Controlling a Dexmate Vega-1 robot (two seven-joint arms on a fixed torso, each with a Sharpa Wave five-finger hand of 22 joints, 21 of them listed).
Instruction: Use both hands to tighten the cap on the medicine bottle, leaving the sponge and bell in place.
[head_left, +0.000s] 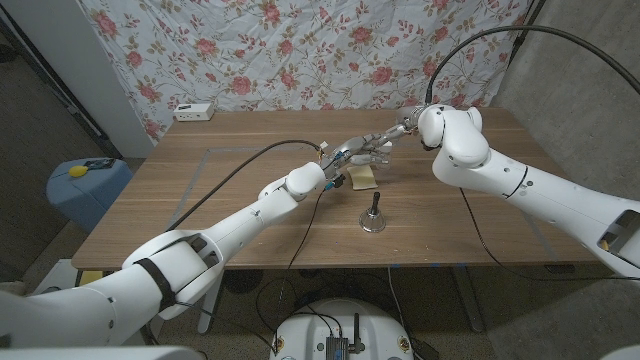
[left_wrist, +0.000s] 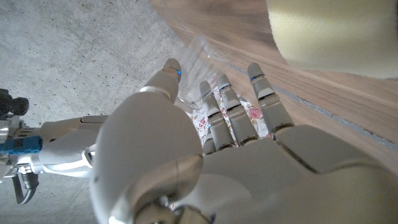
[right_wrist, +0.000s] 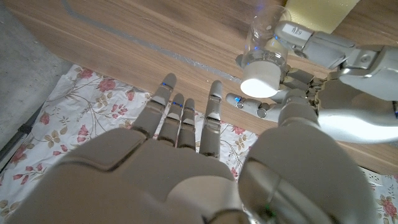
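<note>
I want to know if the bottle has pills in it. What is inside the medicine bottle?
In the right wrist view the medicine bottle is clear with a white cap, held by the left hand. No pills show through the wall; fingers cover part of it.

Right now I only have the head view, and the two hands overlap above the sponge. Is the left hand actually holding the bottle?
Observer: Yes. In the right wrist view the left hand has its fingers wrapped around the clear medicine bottle.
Operator: Is the cap on it?
Observer: The white cap sits on the bottle's neck, pointing towards the right hand. I cannot tell how tight it is.
Operator: Does my right hand have the cap?
Observer: No. The right hand has its fingers straight and apart, holds nothing, and is short of the cap.
</note>
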